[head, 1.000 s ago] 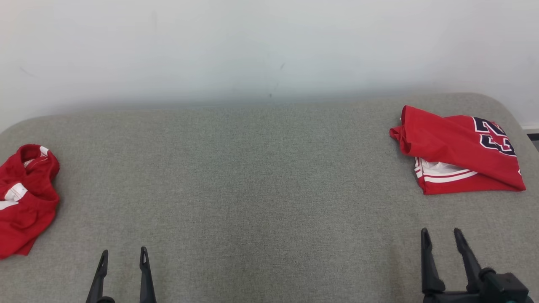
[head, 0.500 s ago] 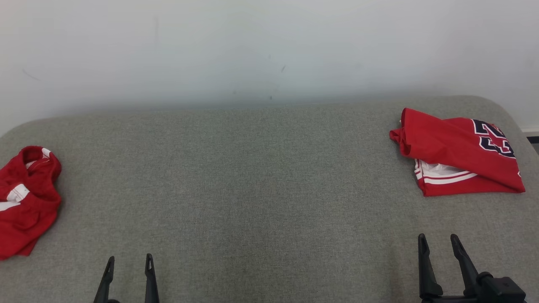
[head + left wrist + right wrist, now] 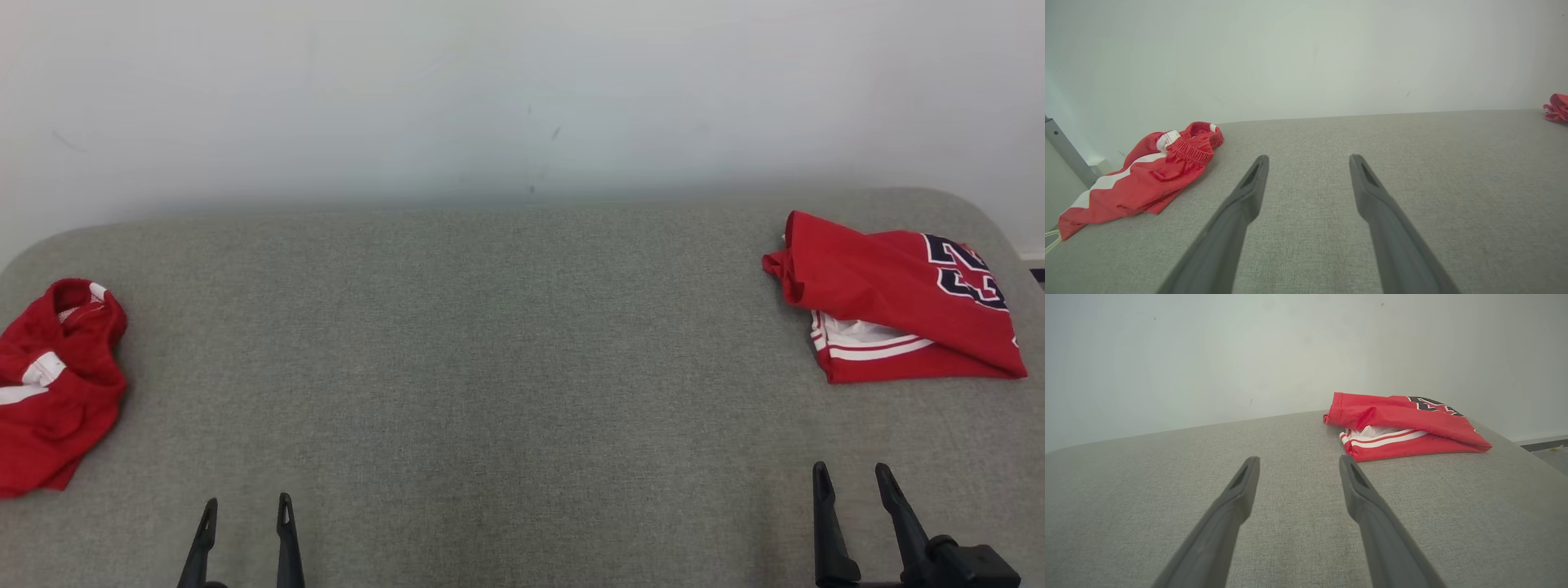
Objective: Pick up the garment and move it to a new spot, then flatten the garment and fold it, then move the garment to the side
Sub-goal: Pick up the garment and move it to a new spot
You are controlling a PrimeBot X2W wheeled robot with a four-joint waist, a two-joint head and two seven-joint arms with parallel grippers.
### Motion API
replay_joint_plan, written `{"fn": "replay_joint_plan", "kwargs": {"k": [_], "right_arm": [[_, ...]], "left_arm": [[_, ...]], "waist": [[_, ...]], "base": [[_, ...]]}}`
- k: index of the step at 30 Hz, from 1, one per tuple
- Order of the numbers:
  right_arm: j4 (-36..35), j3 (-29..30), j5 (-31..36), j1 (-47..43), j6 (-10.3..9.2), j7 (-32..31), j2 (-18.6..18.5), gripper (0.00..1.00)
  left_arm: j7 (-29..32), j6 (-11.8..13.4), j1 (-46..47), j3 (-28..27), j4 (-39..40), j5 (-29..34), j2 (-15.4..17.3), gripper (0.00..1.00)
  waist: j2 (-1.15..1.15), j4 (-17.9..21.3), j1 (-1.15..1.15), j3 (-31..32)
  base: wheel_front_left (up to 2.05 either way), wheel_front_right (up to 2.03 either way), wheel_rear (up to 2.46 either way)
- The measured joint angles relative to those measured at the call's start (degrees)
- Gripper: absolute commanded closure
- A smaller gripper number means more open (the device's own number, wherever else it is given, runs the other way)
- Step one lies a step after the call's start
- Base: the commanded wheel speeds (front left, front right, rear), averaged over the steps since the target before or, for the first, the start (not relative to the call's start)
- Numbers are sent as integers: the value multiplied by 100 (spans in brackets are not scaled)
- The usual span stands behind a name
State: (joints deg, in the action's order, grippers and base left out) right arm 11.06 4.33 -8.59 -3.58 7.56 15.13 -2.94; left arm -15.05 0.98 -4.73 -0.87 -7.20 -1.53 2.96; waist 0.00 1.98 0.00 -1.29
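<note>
Garment (image 3: 57, 392) lies crumpled left of gaping left claw (image 3: 247, 500); right claw (image 3: 850, 468) gapes too.

Left gripper (image 3: 246, 500): low at the lower left of the head view. We see the upper lengths of its two dark fingers (image 3: 286, 543), pointing up the view; the outer one leans slightly inward and the other stands near upright. Jaws spread wide, nothing between them.

Right gripper (image 3: 851, 468): lower right of the head view, with more of it in frame. Both of its prongs lean a little to the left toward their tips, and the dark wrist block (image 3: 971, 565) sits behind them. Jaws likewise wide apart.

In each wrist view we see that pair rising from the bottom edge with a broad gap at the tips and a narrow slot near each tip.
</note>
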Motion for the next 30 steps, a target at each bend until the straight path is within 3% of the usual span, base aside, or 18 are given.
{"fn": "replay_joint_plan", "kwargs": {"k": [10,30], "right_arm": [[15,-68,-51,-31,0,0,1,0],[65,-401,-73,-20,0,0,2,0]], "left_arm": [[0,13,3,-85,-65,-18,-1,0],[0,96,-33,-213,-127,-129,-3,0]], "waist": [[0,-476,0,-5],[0,-2104,0,-40]], "base": [[0,0,0],[0,0,0]]}}
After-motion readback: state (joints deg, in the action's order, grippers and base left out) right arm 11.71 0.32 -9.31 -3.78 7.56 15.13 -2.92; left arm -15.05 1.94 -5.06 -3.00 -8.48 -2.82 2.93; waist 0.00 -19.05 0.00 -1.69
